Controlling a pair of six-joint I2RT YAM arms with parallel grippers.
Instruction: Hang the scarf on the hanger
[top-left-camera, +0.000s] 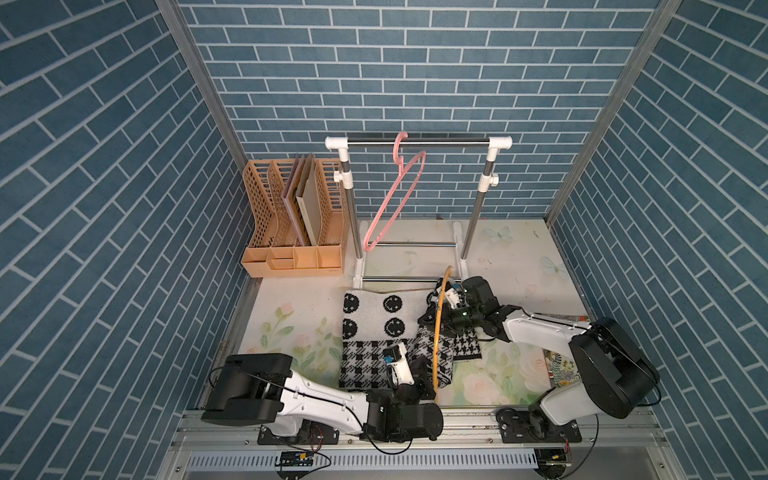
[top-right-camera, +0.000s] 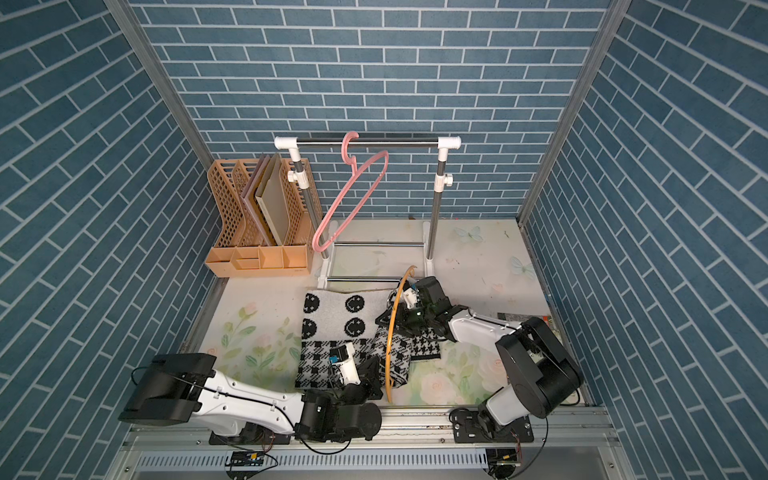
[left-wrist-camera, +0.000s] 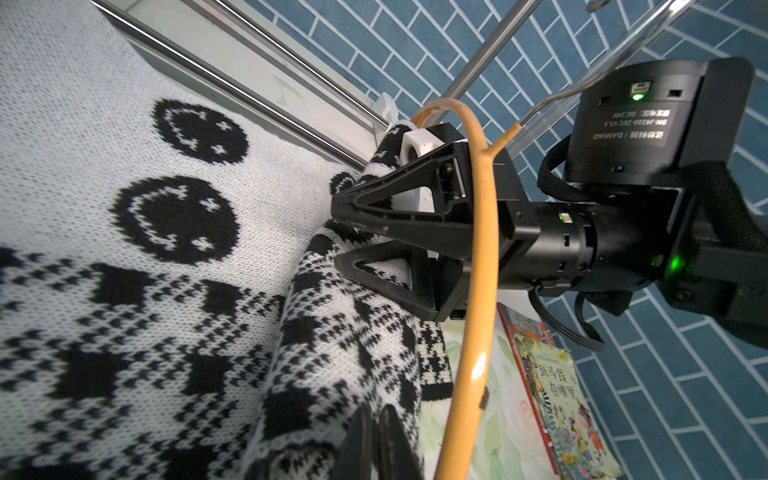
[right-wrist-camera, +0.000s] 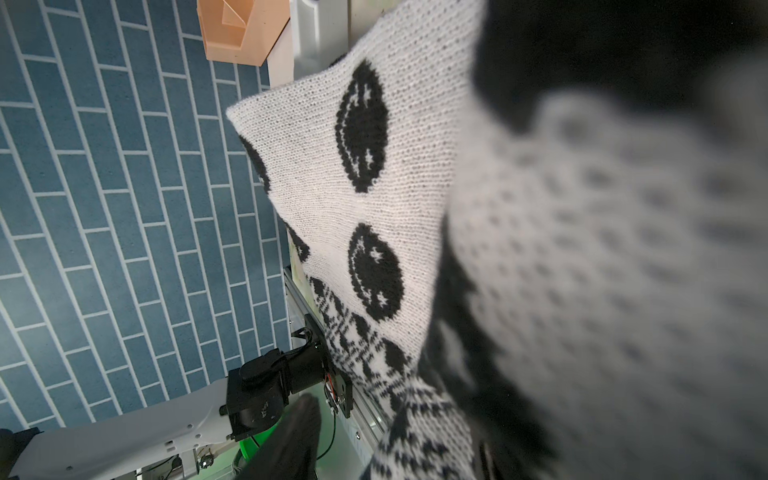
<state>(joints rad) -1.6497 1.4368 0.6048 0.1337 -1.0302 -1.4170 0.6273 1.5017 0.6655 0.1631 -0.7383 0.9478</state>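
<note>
2 hangers are in play: a pink hanger (top-left-camera: 383, 207) hooked on the rack (top-left-camera: 415, 142) at the back, and an orange hanger (top-left-camera: 434, 353) standing on edge amid the scarf (top-left-camera: 374, 328). The scarf lies mostly flat on the surface (top-left-camera: 498, 249) in front of the rack, and its bunched right end seems to pass through the orange loop.

The right hand (left-wrist-camera: 336, 235) has its jaws part-way open around a thick raised fold, which looks to us like a grip. The left hand (left-wrist-camera: 376, 411) sits at the scarf's near edge, just beside the orange hanger, jaws nearly together. We cannot tell whether they pinch anything, nor what props that hanger up.

Our worries:
- A soft, bulky fold could slide out of so loose a hold.
- Pulling knit through the loop could drag the hanger over or snag on its hook.
- Cloth covers about half the right wrist view, so that arm works partly blind.
</note>
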